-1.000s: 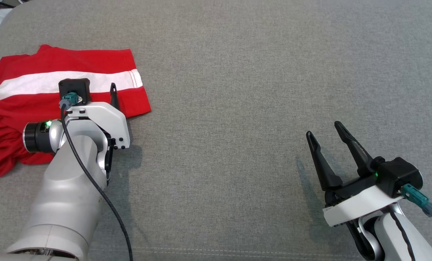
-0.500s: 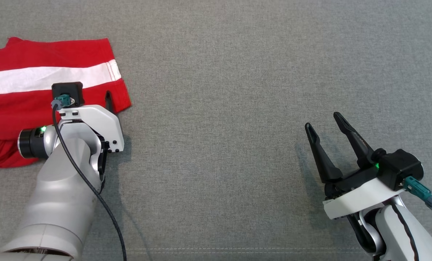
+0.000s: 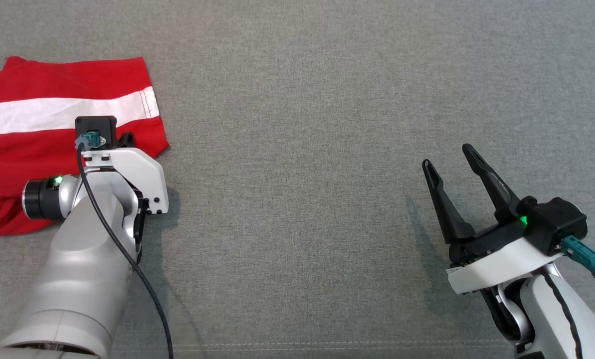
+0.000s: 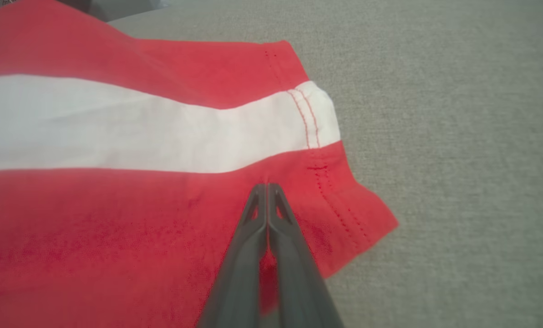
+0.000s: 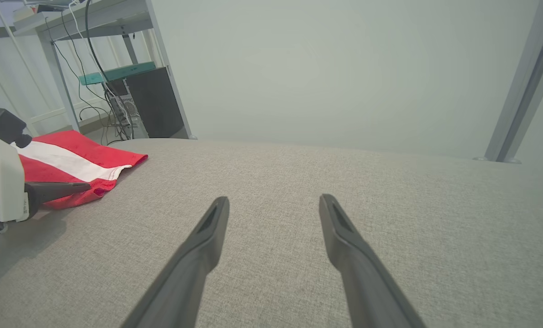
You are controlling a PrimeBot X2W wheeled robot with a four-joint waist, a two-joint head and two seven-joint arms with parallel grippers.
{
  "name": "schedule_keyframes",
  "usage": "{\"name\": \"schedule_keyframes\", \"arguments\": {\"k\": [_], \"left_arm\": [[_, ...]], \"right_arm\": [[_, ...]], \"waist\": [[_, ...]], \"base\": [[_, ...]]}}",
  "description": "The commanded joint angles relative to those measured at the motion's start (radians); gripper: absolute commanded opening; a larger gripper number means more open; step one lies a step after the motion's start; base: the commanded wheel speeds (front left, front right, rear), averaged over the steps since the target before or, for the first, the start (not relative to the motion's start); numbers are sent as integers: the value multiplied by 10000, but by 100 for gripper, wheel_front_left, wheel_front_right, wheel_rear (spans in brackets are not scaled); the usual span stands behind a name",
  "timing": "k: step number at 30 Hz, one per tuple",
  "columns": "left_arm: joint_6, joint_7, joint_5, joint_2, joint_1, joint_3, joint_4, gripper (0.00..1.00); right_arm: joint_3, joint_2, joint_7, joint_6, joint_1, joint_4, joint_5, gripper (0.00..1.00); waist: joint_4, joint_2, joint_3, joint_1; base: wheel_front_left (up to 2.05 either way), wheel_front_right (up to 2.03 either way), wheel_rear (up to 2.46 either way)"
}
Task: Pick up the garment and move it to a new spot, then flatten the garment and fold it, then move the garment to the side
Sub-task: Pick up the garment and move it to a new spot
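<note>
Now: red garment (image 3: 78, 75) with white stripe (image 3: 53, 114) lies at far left of grey fabric worktop (image 3: 302, 174). On it, left pincer (image 4: 266, 187) pressed together, pinching red cloth just below stripe, close to stitched hem (image 4: 339, 205) at garment's right edge. At near right, right pincer (image 3: 446, 154) spread wide over bare worktop, well apart from garment.

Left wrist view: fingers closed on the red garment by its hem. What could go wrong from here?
1. The left gripper pinches only a small fold of the red garment with a white stripe near its hem, so it may slip out on lifting.
2. It may hold just the top layer, so the cloth could peel open.
3. The right gripper stands open, apart over the grey fabric surface. A one-point lift would likely drag and bunch the rest.
</note>
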Motion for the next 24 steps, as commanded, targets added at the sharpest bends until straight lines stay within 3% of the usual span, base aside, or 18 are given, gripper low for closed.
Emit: {"name": "schedule_keyframes", "arguments": {"k": [1,12,24], "left_arm": [[56,-180,98,493,111,106,-130,0],[244,-1111,215,842,402,-108,-653,0],[312,-1167,328,1089,1098,-50,-3325,0]], "right_arm": [[206,43,-132,71,-61,-176,102,100],[292,334,-132,71,375,79,211,100],[269,580,-132,71,1098,259,252,100]], "waist": [[18,0,-155,0],[28,0,-1435,0],[-497,0,-3007,0]], "base": [[0,0,0],[0,0,0],[0,0,0]]}}
